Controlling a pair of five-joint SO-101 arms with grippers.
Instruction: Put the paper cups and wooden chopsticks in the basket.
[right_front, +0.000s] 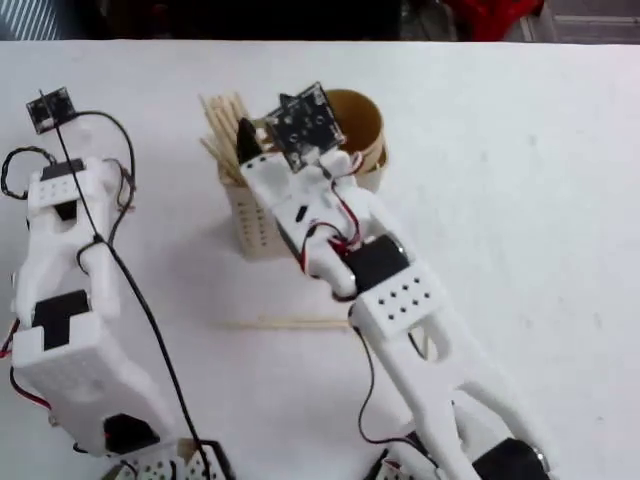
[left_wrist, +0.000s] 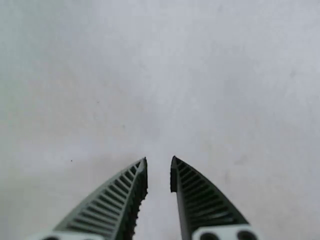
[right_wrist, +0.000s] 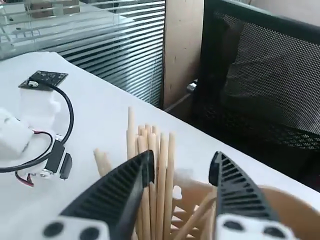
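Now R hand (right_wrist: 182, 157) spread just above basket (right_front: 255, 225) rim, near chopsticks (right_front: 220, 125).

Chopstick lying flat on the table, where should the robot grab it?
Probably near the middle of the chopstick, coming straight down from above and pinching across its thin width. It lies flat on the table, so there is no room underneath, and one end runs under the right arm.

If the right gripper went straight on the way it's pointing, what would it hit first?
Probably the chopsticks standing in the basket; their tips show between the open fingers of the right gripper. Depth is unclear, so it may pass above them.
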